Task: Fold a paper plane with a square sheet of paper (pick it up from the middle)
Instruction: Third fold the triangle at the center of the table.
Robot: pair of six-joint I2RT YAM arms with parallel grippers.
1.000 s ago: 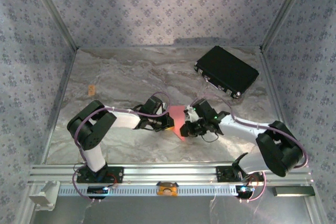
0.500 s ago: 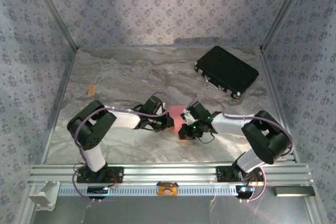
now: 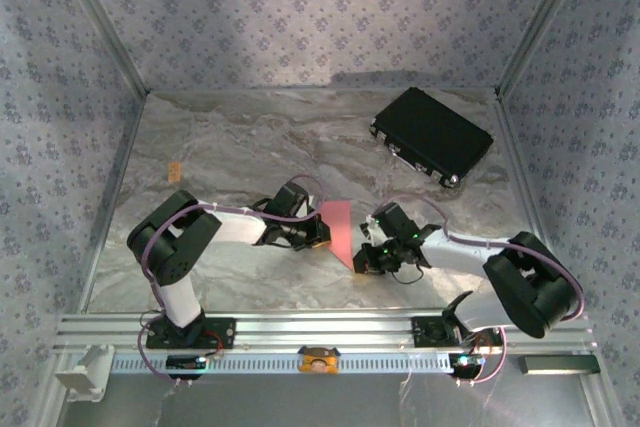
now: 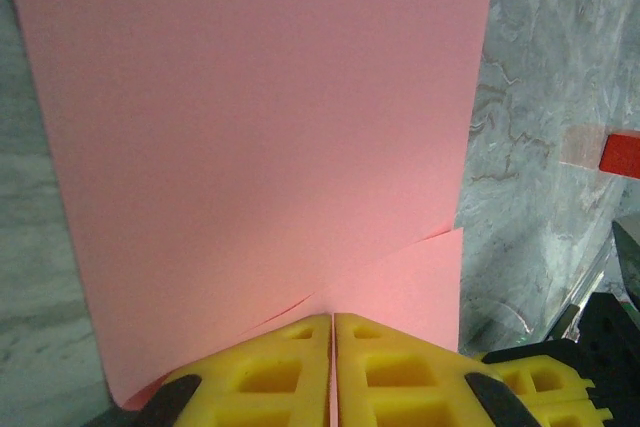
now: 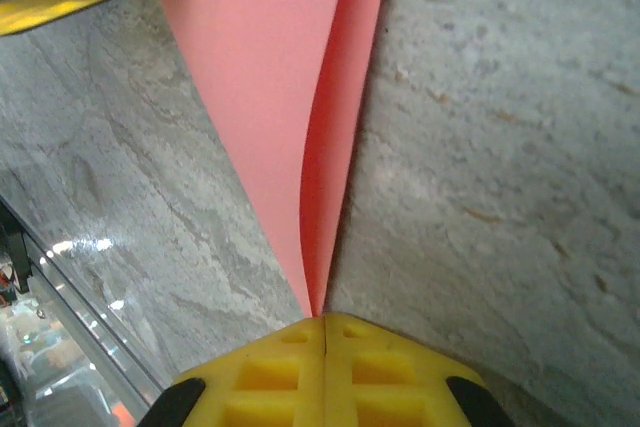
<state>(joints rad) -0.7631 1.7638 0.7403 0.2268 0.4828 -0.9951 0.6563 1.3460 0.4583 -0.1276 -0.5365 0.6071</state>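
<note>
The salmon pink square sheet of paper (image 3: 339, 227) lies mid-table, folded into a narrow wedge that tapers to a point at the near right. My left gripper (image 3: 320, 233) is shut on its left edge. In the left wrist view the yellow pads (image 4: 290, 372) meet on overlapping folded layers of the sheet (image 4: 260, 117). My right gripper (image 3: 363, 260) is shut on the pointed tip. In the right wrist view two layers of the sheet (image 5: 290, 77) gape slightly and converge into the closed pads (image 5: 380, 377).
A black rectangular case (image 3: 432, 135) lies at the back right. A tiny orange tag (image 3: 174, 169) sits at the left of the marble table. The aluminium rail (image 3: 320, 327) runs along the near edge, and patterned walls close in three sides.
The right gripper has drawn toward the near right with the paper's tip, and more of the pink wedge shows between the grippers. The left arm has held still.
</note>
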